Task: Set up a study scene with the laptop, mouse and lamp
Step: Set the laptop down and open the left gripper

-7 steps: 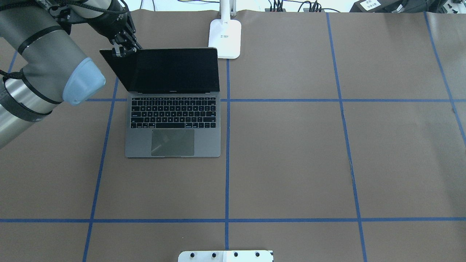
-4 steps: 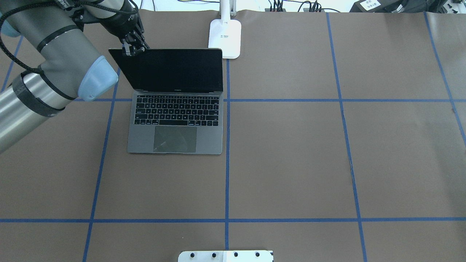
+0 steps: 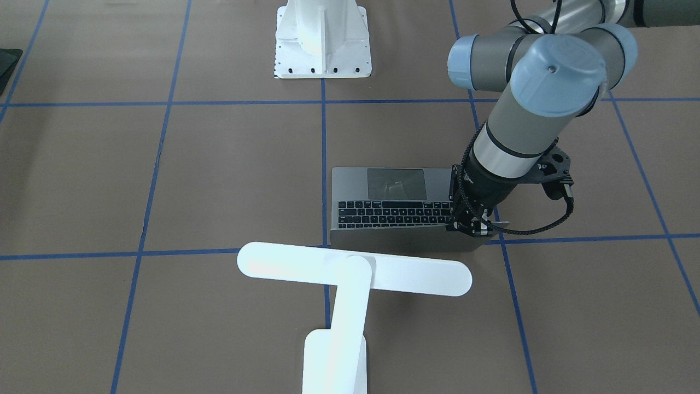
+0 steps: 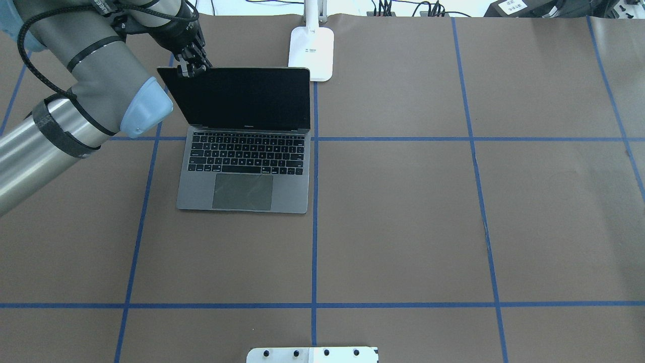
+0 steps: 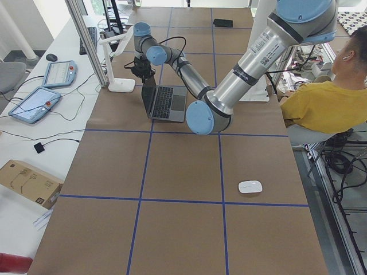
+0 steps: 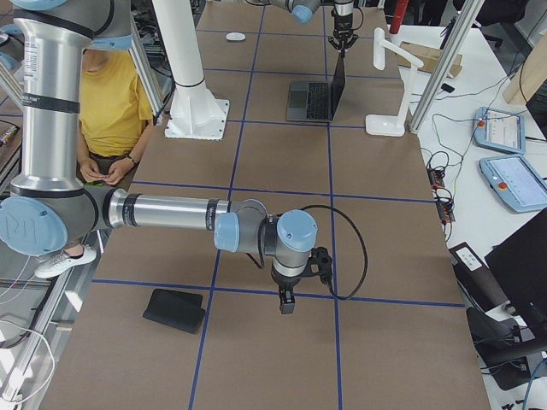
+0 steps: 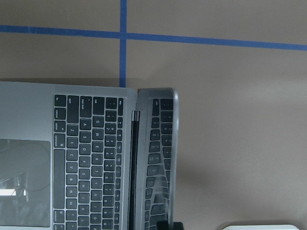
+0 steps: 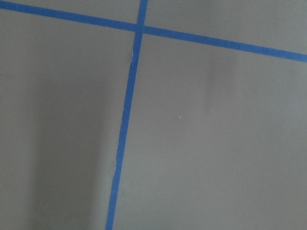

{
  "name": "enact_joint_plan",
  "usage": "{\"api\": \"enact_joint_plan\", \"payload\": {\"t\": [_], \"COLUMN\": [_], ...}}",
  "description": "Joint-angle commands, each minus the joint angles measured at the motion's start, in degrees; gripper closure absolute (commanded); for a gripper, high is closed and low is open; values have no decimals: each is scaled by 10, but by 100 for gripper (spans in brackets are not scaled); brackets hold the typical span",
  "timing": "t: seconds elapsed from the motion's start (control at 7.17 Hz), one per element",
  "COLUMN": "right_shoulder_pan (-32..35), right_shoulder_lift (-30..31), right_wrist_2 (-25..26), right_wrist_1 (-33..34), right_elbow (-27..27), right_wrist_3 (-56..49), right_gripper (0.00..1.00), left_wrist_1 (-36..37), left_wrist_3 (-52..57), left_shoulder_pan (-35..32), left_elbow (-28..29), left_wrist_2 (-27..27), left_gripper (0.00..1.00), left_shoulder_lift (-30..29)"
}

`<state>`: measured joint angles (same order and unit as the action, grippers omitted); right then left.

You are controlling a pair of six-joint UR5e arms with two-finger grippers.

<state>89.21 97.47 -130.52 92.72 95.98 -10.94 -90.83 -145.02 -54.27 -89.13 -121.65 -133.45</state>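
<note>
Left gripper [image 4: 191,69]: grips top corner of raised laptop [image 4: 247,174] lid, fingers nearly together. Lamp [image 4: 311,50] near, to gripper's right. Right gripper [image 6: 286,307]: fully open.

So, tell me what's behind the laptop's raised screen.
The lamp stands just behind the laptop's far right corner, its bar head spanning behind the lid. The left gripper pinches the lid's left corner. The table strip right behind the lid is covered by screen or bar.

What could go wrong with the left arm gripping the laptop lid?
The left gripper pinches only one top corner of the laptop lid: it may slip off or twist the hinge. The lamp base sits close by the lid's other corner; sliding the laptop that way could knock it.
</note>
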Motion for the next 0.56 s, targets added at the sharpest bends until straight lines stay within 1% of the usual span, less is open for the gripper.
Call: {"api": "enact_joint_plan", "payload": {"t": [0.0,0.14,0.28,0.42], "right_shoulder_pan": [0,0,-1,-1], "right_shoulder_lift": [0,0,0,1], "right_wrist_2": [0,0,0,0], "right_wrist_1": [0,0,0,0], "right_elbow": [0,0,0,0], "right_wrist_3": [0,0,0,0], "right_gripper": [0,0,0,0], "left_wrist_1": [-15,-15,-22,-23], "left_wrist_3": [-5,0,1,9], "left_shoulder_pan": [0,0,1,1], "left_elbow": [12,8,8,7], "left_wrist_2": [-1,0,0,0], "left_gripper": [100,44,1,0], "left_shoulder_lift": [0,3,5,4]}}
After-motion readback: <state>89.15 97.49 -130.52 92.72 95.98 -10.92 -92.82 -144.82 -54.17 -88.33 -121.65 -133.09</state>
